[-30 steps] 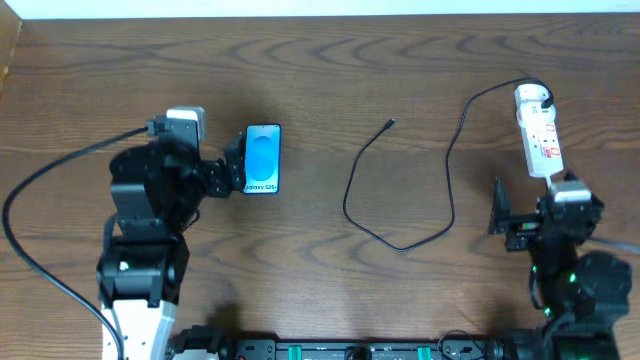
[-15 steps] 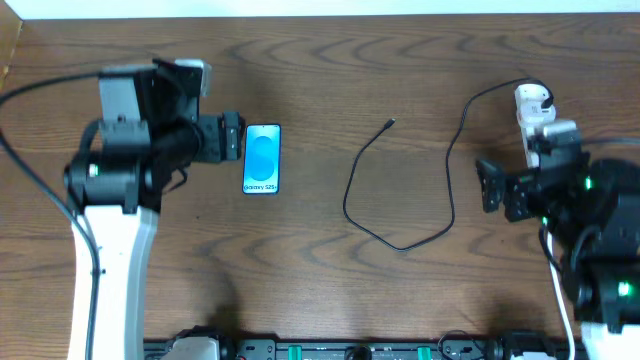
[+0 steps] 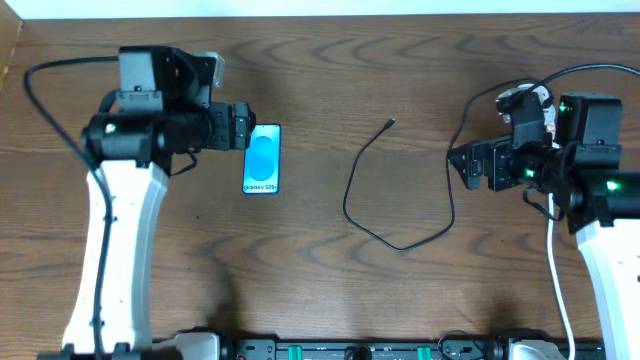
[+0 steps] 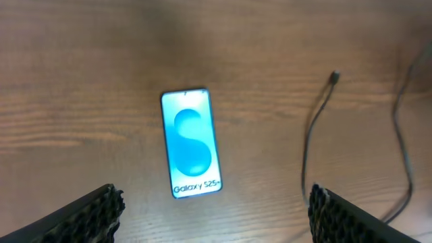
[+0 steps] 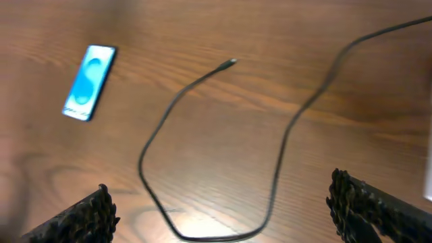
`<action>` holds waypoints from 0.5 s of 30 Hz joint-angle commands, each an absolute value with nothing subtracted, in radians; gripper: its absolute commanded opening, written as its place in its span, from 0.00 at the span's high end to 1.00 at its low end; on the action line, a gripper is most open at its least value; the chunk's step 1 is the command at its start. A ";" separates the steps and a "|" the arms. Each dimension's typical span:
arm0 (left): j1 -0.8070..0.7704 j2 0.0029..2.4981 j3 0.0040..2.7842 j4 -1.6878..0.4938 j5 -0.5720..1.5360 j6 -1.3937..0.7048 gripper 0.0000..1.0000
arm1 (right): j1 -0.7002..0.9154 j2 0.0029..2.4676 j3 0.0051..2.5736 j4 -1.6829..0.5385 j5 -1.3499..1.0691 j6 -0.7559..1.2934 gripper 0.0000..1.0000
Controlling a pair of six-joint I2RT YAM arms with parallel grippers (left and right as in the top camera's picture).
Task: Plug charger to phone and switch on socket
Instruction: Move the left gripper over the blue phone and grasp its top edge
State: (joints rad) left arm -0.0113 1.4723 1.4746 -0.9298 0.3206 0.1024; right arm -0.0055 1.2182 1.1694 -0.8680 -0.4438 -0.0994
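Note:
The phone lies face up on the wooden table, blue screen lit. It also shows in the left wrist view and the right wrist view. The charger's black cable loops across the table's middle, and its plug tip lies free, apart from the phone. My left gripper is open and empty, just left of the phone's top end. My right gripper is open and empty, right of the cable loop. The socket is mostly hidden under my right arm. Only its white far end with the adapter shows.
The cable tip lies to the right of the phone in the left wrist view. In the right wrist view the cable loop lies between the finger pads. A white edge shows at the far right. Bare wood lies between phone and cable.
Both arms have swung toward the back of the table. The left gripper now sits by the phone's top. The right arm now covers the power strip. Phone and cable have not moved.

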 commanded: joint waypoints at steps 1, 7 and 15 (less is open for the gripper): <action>-0.042 1.556 1.494 -0.935 0.203 0.052 0.10 | -0.012 1.214 1.191 -0.867 -0.524 -0.106 0.01; -0.094 1.716 1.494 -0.885 0.137 -0.013 0.11 | -0.012 1.214 1.191 -0.871 -0.522 -0.111 0.01; -0.102 1.879 1.494 -0.809 0.111 -0.096 0.11 | -0.012 1.214 1.191 -0.883 -0.523 -0.110 0.01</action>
State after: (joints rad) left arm -0.1020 1.8477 1.4754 -0.8139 0.1417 -0.0483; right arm -0.0055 1.2190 1.1694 -0.8776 -0.5026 -0.0994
